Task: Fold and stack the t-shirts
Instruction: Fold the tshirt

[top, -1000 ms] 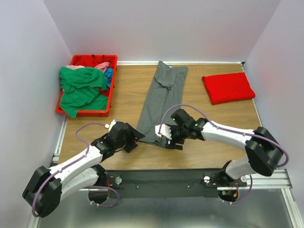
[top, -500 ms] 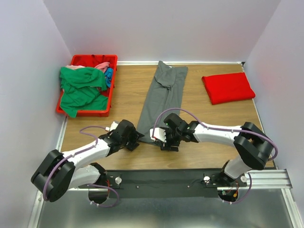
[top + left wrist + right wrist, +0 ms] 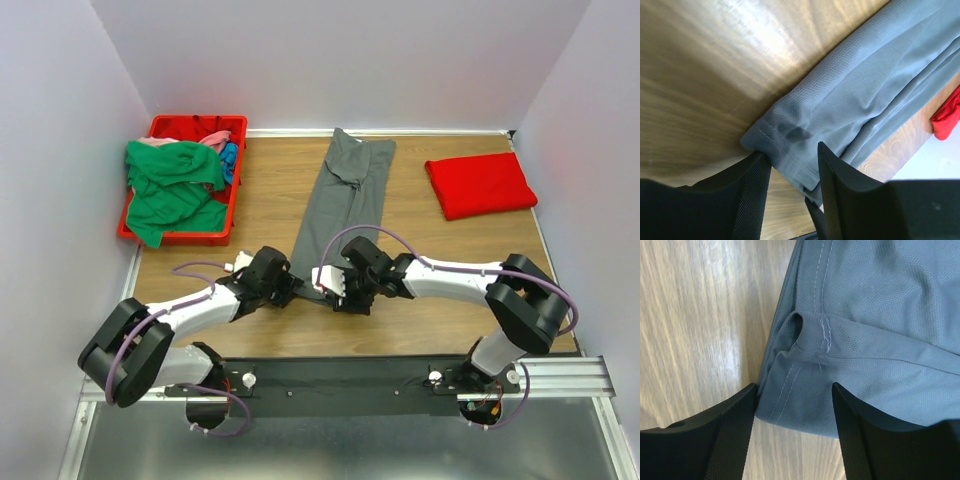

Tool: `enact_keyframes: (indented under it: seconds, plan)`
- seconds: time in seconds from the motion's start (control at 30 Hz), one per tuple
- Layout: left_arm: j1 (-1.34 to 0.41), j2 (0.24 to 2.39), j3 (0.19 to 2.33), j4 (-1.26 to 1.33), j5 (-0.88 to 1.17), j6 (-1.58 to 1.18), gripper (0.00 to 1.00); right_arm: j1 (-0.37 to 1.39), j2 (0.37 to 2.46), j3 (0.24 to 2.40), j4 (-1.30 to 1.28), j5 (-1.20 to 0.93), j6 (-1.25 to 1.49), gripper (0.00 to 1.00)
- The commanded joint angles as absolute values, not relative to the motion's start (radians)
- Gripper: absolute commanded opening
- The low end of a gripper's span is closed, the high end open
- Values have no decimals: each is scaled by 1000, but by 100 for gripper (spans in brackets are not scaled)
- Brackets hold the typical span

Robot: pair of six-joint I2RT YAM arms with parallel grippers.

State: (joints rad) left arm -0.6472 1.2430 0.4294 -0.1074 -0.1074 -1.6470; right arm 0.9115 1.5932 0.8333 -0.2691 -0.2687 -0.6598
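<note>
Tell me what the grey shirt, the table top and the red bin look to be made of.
Grey t-shirt: a thin, synthetic-looking knit, matte; the wrist views show a fine pinhole mesh and stitched hems.
Table top: wood or wood-look laminate, semi-gloss; streaky grain with bright glare.
Red bin: probably moulded plastic, smooth; a rigid, even-coloured rim, too small for more.

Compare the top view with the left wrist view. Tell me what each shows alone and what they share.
Top only: the bin with the green shirt, pink shirt and blue shirt, and the right gripper at the grey shirt's near end. Left wrist only: hem stitching, and the shirt's corner between the left gripper's open fingers. Both: grey shirt, red shirt, table.
</note>
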Motion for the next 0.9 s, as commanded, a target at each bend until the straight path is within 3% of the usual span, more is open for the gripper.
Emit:
enact_keyframes:
  seconds: [0.0,0.2,0.37,0.57,0.87]
  plan:
    - [-634,1299,405,-189,-206,-1603,47,927,1625,841,-241,-262,-649,67]
    - [-632,1287,397,-164,-207,-1579,33,931,1624,815,-230,-264,-649,56]
    - [-632,1236,380,-129,-203,-1549,20,930,1629,813,-233,-275,-646,34]
    - [-632,1178,361,-83,-201,-1506,12,930,1621,807,-239,-304,-641,15]
    - [-629,1160,334,-32,-186,-1486,0,930,1605,810,-273,-342,-657,0]
